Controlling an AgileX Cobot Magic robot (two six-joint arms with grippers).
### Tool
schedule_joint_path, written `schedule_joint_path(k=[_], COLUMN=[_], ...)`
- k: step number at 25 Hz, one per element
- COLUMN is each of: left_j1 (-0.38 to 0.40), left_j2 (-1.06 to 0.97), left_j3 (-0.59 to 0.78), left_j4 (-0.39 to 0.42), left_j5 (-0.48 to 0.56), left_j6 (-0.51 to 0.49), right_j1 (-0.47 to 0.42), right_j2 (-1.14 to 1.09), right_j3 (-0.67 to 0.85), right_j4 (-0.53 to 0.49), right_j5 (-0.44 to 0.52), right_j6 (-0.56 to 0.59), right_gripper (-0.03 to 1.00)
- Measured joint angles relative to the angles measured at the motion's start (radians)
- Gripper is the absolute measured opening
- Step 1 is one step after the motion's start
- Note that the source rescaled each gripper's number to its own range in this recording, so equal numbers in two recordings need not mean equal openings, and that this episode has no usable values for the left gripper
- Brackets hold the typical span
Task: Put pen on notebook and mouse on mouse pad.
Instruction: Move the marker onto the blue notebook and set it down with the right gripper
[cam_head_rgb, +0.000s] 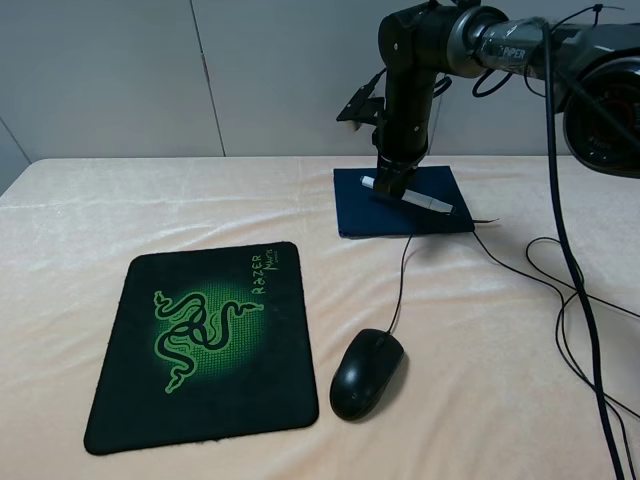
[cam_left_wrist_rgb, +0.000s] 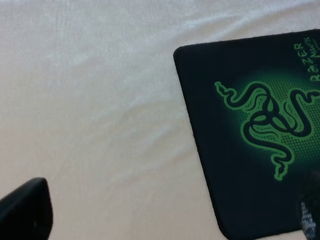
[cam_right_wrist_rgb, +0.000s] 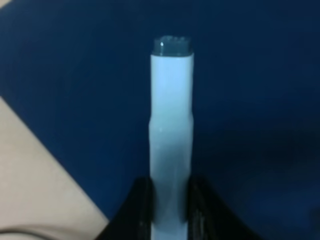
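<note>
One pen (cam_right_wrist_rgb: 170, 115) between jaws, over notebook (cam_head_rgb: 440, 218)

The right arm (cam_head_rgb: 415, 60) reaches in from the upper right, elbow high and forearm dropping steeply, with the right gripper (cam_head_rgb: 390, 186) low and its jaws clamped on the pen (cam_right_wrist_rgb: 170, 110). The left gripper (cam_left_wrist_rgb: 167, 215) (its arm lies outside the overhead view) hangs with fingers (cam_left_wrist_rgb: 25, 212) spread wide, holding nothing.
</note>
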Motion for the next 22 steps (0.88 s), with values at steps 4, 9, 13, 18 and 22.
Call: schedule_joint_path(k=[4,9,13,18,22], left_j1=[0.000,0.000,0.000,0.000,0.000], left_j2=[0.000,0.000,0.000,0.000,0.000], left_j3=[0.000,0.000,0.000,0.000,0.000], left_j4=[0.000,0.000,0.000,0.000,0.000], left_j5=[0.000,0.000,0.000,0.000,0.000], left_j6=[0.000,0.000,0.000,0.000,0.000], right_j1=[0.000,0.000,0.000,0.000,0.000], right_j2=[0.018,0.028,0.028,0.028,0.028], right_j3=[-0.003,-0.003,-0.003,-0.003,-0.003], right_j4=[-0.012,-0.024,-0.024,-0.025,-0.026], right_j5=[-0.054,-0.091,-0.095,-0.095,-0.098], right_j6=[-0.035,-0.043,-0.044,-0.045,-0.046], right_gripper=[0.00,0.00,0.00,0.28,0.86])
